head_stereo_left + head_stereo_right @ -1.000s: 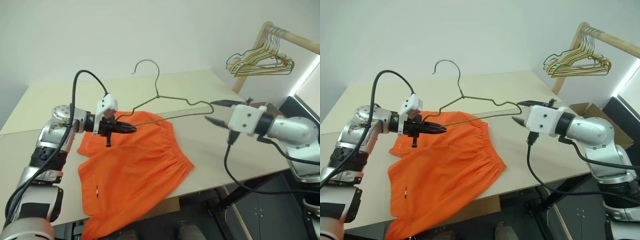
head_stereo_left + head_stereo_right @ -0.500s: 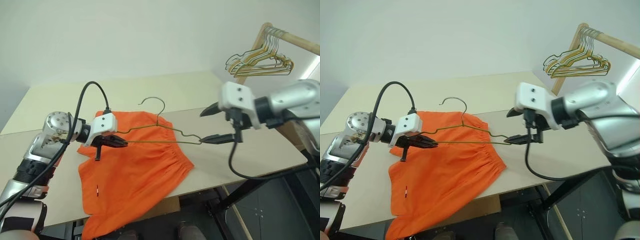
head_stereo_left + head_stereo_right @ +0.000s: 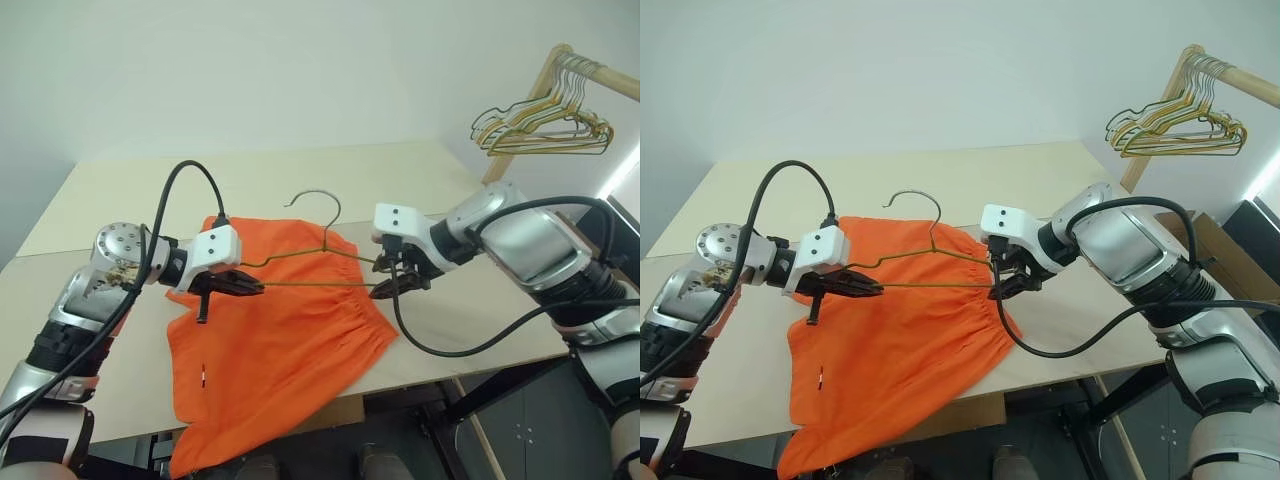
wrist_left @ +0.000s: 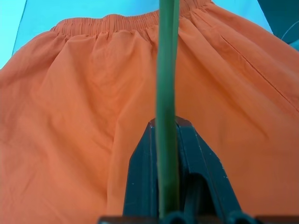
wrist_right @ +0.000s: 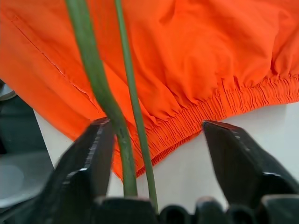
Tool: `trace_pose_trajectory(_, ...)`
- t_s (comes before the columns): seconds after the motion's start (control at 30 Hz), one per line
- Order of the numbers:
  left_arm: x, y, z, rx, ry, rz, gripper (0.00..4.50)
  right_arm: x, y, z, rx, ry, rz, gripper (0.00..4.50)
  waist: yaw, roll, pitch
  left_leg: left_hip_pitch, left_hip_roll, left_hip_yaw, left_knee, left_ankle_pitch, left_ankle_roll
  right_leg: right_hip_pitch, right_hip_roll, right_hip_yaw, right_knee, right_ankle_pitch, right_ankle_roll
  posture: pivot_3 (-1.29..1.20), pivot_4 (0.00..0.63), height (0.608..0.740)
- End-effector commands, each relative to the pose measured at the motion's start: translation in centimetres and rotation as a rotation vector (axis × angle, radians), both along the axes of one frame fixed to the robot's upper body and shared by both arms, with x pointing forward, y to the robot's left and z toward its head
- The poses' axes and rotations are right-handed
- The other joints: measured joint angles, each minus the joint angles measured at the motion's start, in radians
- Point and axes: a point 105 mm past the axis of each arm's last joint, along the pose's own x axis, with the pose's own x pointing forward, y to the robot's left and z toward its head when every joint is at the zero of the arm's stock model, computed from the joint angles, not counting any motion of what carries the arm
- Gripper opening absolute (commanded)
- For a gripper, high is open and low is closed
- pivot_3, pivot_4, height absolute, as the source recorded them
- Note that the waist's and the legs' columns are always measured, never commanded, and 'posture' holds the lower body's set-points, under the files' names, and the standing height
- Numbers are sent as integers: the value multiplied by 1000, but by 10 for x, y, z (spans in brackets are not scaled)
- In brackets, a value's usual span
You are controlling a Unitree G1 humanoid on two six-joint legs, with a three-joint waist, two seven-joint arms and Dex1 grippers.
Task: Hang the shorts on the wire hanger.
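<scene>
Thin olive wire hanger (image 3: 320, 262) is clamped in the left gripper (image 3: 250, 289) over the soft orange shorts (image 3: 270, 340), which lie flat by the front edge of the beige tabletop (image 3: 300, 175). Right gripper (image 3: 392, 280) is parted around the hanger's far end. Hanger bunch (image 3: 540, 125) hangs on a wooden rail.

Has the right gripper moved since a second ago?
Yes. The right gripper moved in and down from over the table's right side to the shorts waistband.
</scene>
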Motion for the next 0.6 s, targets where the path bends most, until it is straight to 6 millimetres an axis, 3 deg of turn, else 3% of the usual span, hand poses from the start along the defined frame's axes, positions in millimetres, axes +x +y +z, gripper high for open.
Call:
trace_pose_trajectory(0.03,-1,-1,12,-15,-41,-15,0,0,-1,8,-6,-22,12,1959,5,0,0,0,0,0,0,0,0,0,0,0,0,0,0,-21,0,740)
trace_pose_trajectory(0.2,0,0,14,-15,-45,-19,0,-1,-3,5,-10,-17,12,163,6,0,0,0,0,0,0,0,0,0,0,0,0,0,0,-21,0,740)
trace_pose_trajectory(0.4,-5,-4,21,-94,-112,-111,0,-4,-6,7,11,-10,15,69,7,0,0,0,0,1,0,0,0,0,0,0,0,0,0,-21,0,740)
trace_pose_trajectory(0.53,-10,-1,24,-138,-90,-159,1083,-9,-12,7,27,-7,13,0,10,0,0,0,0,1,0,0,0,0,0,-1,0,0,0,-20,0,740)
trace_pose_trajectory(0.6,-7,4,30,-168,-78,-137,1669,-18,-24,2,54,46,-59,0,13,0,0,0,0,2,1,0,0,0,0,-1,0,0,0,-25,0,740)
